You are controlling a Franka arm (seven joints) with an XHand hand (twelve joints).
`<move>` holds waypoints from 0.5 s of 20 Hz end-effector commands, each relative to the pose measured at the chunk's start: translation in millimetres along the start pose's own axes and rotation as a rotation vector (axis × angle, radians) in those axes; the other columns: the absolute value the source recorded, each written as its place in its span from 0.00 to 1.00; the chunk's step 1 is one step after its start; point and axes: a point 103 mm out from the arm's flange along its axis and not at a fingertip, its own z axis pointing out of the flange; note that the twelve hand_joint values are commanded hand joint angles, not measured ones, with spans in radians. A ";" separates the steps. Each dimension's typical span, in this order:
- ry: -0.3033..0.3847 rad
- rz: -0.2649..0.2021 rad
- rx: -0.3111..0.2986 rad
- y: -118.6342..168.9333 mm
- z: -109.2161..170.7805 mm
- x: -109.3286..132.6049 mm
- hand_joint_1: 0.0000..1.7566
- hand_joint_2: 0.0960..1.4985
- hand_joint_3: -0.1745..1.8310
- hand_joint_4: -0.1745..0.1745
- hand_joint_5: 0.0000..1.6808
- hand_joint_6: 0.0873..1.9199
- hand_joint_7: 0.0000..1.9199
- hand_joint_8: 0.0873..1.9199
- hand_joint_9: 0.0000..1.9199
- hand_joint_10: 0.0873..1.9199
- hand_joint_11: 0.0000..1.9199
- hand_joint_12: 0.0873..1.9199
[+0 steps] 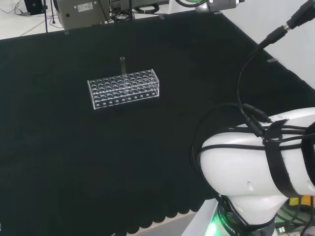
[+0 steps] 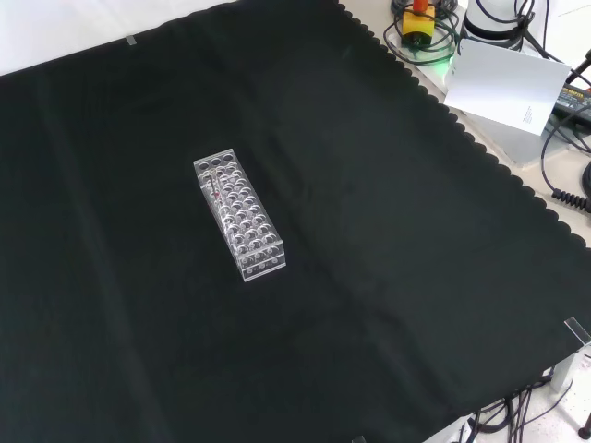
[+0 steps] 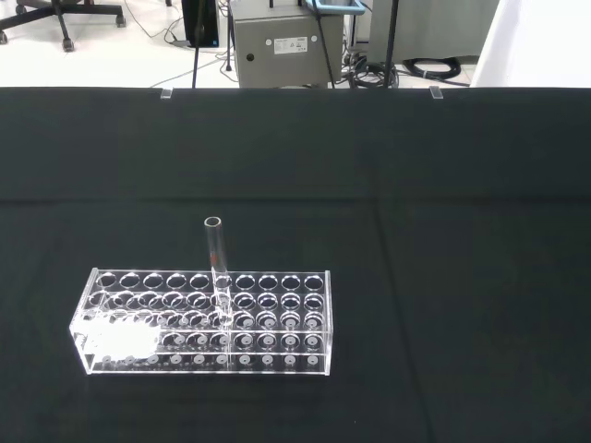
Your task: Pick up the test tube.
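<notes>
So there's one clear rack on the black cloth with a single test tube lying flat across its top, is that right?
Not quite. The test tube is not lying flat: it stands upright in one of the holes of the clear rack, its open mouth well above the rack's top, as the wrist view shows. The rest holds: one rack, one tube, on the black cloth.

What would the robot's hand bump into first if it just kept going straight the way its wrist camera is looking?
Probably the test tube standing upright in the clear rack, roughly central in the wrist view. Only black cloth lies before it, though depth is hard to judge.
</notes>
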 end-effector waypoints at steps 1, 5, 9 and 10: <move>-0.008 0.000 -0.008 0.0 0.0 -0.1 0.38 0.45 0.32 0.28 0.16 0.07 0.05 0.42 0.31 0.00 0.02 0.81; -0.006 0.003 -0.005 1.1 0.4 -0.2 0.35 0.49 0.29 0.24 0.15 0.00 0.03 0.42 0.28 0.00 0.00 0.81; -0.001 -0.016 0.029 17.5 6.1 2.4 0.35 0.49 0.28 0.23 0.16 0.00 0.03 0.42 0.28 0.00 0.00 0.81; -0.001 -0.022 0.036 22.7 8.4 3.5 0.35 0.49 0.28 0.23 0.16 0.00 0.03 0.42 0.28 0.00 0.00 0.81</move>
